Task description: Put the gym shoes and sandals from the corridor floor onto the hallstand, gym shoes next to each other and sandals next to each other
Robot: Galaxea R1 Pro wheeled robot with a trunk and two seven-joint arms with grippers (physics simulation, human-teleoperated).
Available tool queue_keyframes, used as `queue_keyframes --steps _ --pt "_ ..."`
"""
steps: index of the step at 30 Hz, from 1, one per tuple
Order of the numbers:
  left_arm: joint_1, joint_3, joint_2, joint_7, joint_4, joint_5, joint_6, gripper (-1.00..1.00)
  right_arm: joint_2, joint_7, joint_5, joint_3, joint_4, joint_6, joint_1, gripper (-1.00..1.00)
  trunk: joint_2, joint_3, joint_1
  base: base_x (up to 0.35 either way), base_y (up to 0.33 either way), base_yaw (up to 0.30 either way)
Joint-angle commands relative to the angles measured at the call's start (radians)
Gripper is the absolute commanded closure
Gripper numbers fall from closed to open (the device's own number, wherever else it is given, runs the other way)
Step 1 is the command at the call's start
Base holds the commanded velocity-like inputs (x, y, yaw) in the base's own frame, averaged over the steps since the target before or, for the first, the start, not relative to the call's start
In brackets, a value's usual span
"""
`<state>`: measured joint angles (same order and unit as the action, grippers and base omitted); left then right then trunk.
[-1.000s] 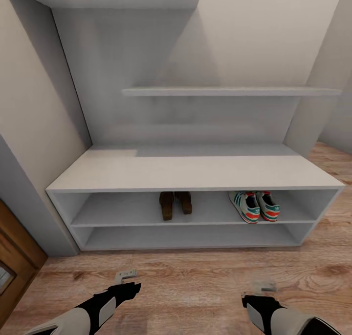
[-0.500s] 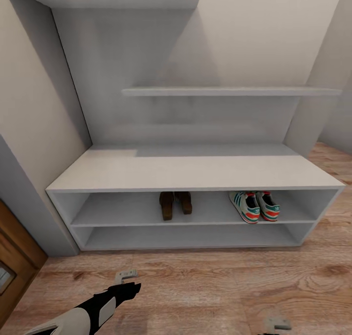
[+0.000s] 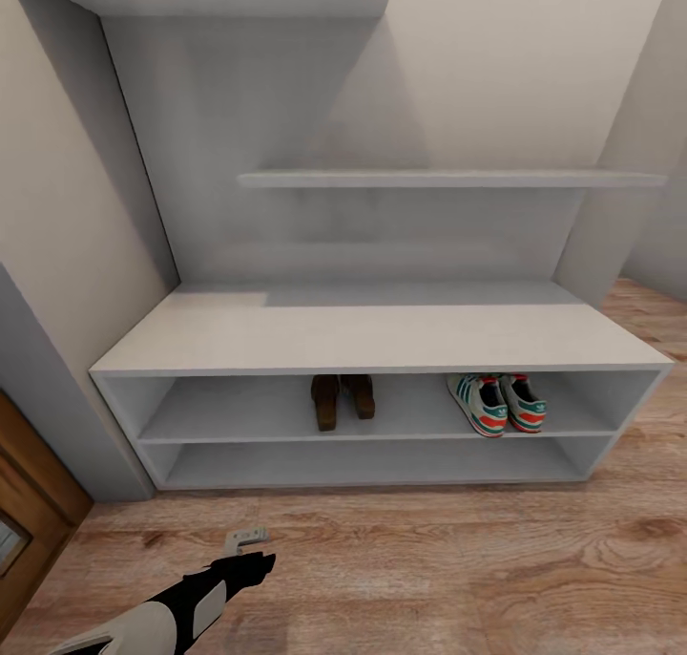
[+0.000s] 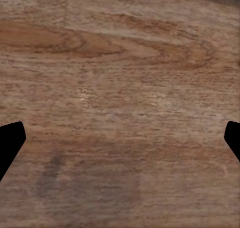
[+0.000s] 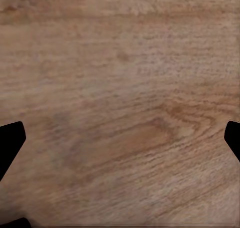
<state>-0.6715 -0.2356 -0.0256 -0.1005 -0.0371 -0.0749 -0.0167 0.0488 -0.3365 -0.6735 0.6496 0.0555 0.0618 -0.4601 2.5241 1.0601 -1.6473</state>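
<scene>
Hallstand (image 3: 382, 335) upper compartment holds sandals (image 3: 342, 399) and gym shoes (image 3: 496, 404); both claws spread, empty.

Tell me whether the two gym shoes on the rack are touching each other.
Cannot tell. In the head view the two gym shoes sit side by side in the hallstand's upper compartment with no visible gap, but it is too small to confirm contact.
</scene>
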Motion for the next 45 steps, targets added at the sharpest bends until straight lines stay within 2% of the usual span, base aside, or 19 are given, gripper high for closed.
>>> queue_keyframes --steps 1,20,26,37,45 --pt "0.0 -0.008 0.0 -0.002 0.0 -0.008 -0.002 -1.0 0.0 -0.003 -0.003 0.009 0.0 0.007 0.002 -1.0 0.0 0.001 0.0 0.0 0.0 0.0" --pt "0.0 -0.008 0.0 -0.003 0.0 -0.008 -0.002 -1.0 0.002 -0.001 -0.004 0.008 0.0 0.006 0.01 -1.0 0.0 0.001 0.0 -0.042 0.0 0.0" --pt "0.0 -0.008 -0.001 -0.002 0.0 -0.008 -0.002 -1.0 0.012 -0.001 -0.005 0.007 0.0 0.001 0.011 -1.0 0.0 0.001 0.0 -0.153 0.0 0.0" --pt "0.0 -0.008 0.0 -0.002 0.0 -0.008 -0.002 -1.0 0.019 -0.002 -0.006 0.008 0.0 -0.105 0.011 -1.0 0.0 0.001 0.0 -0.242 0.0 0.0" --pt "0.0 -0.008 0.0 -0.002 0.0 -0.008 -0.002 -1.0 0.02 -0.002 -0.006 0.008 0.0 -0.128 0.022 -1.0 0.0 0.001 0.0 -0.142 0.0 0.0"
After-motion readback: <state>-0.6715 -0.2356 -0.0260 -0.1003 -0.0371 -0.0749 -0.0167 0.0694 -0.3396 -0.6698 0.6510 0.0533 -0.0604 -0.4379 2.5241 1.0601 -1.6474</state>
